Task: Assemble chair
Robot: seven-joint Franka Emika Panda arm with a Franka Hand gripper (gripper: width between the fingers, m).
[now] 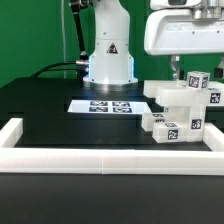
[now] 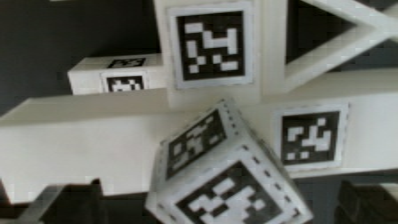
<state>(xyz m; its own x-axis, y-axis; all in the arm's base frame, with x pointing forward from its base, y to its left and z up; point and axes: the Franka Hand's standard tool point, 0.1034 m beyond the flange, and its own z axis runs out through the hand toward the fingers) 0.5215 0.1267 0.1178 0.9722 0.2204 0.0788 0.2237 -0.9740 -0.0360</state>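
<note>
The end effector (image 2: 210, 203) hangs close over the clustered white tagged chair pieces (image 1: 180, 108) on the table (image 1: 50, 125), its fingers spread wide and gripping nothing.

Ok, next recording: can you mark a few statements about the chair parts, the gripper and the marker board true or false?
1. The chair parts sit clustered at the exterior view's right. True.
2. The gripper is shut on a chair part. False: it hangs open above them, holding nothing.
3. The marker board lies flat on the table in front of the arm's base. True.
4. The border rail is black. False: it is white; the table is black.
</note>
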